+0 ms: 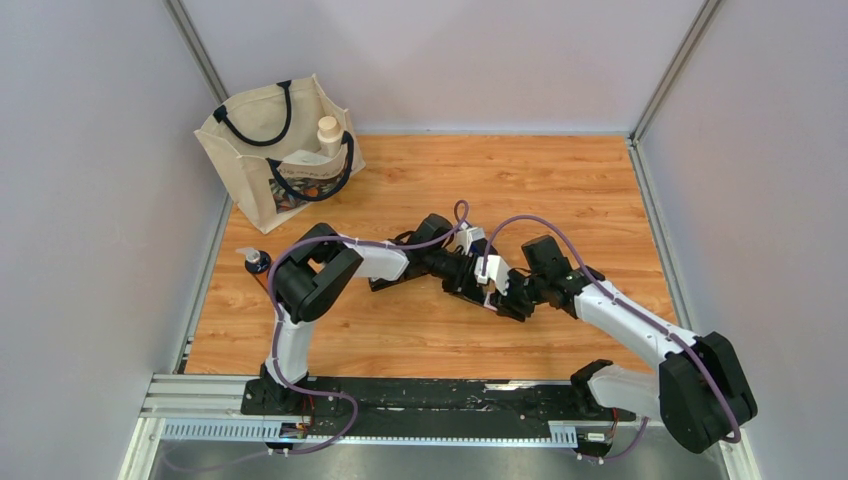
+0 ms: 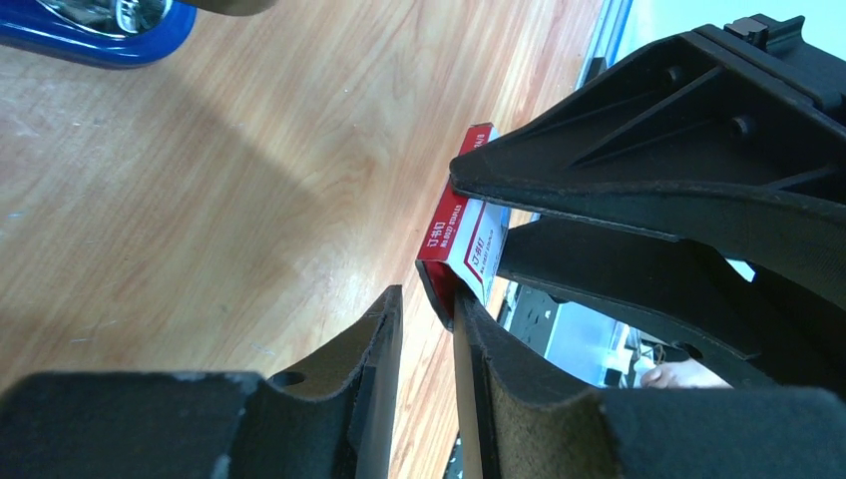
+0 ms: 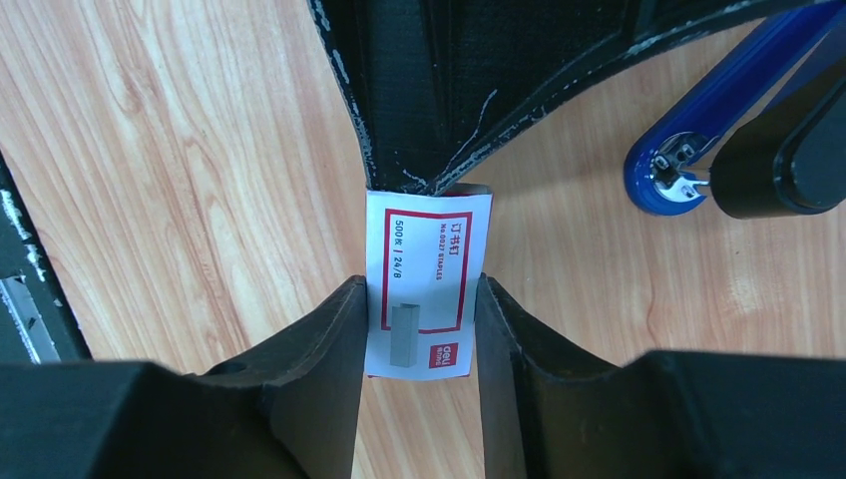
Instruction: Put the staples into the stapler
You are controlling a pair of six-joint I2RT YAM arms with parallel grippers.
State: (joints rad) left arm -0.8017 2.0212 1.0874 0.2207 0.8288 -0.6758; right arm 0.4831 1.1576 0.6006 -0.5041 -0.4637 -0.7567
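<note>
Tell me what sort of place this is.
Probably a lab's robot test cell: plain grey partition walls box in a wood-look table, with the left arm and right arm bolted to a rail at its near edge.

Canvas tote bag [image 1: 275,150], small bottle [image 1: 257,262]

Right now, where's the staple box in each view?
Top external: staple box near centre, small and white.
Left wrist: centre, red edge showing.
Right wrist: centre, printed face towards the camera.
Shared landmark: blue stapler, top-left in left wrist, right side in right wrist; I cannot place it in the top view.
</note>
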